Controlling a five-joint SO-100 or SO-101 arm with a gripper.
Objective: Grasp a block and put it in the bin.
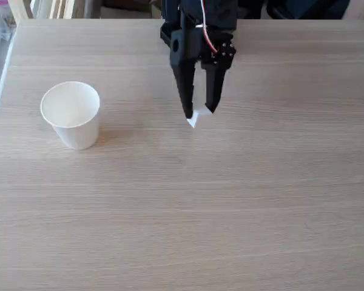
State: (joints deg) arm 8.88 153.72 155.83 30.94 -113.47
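Pinching the block (195,115) between our jaws (198,113), low over the tabletop (242,200).
We judge the carry runs left in the fixed view: the bin (71,114) stands upright, well apart.

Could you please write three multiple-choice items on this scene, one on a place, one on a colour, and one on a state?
1. Where does the paper cup stand in the fixed view?
A. left of the gripper
B. right of the gripper
C. under the gripper

2. What colour is the block?
A. red
B. white
C. blue

3. How does the cup stand?
A. on its side
B. upside down
C. upright, mouth open

Answers: 1 A, the cup is on the table well left of the gripper. 2 B, a small white cube shows between the black fingertips. 3 C, its round rim faces up.
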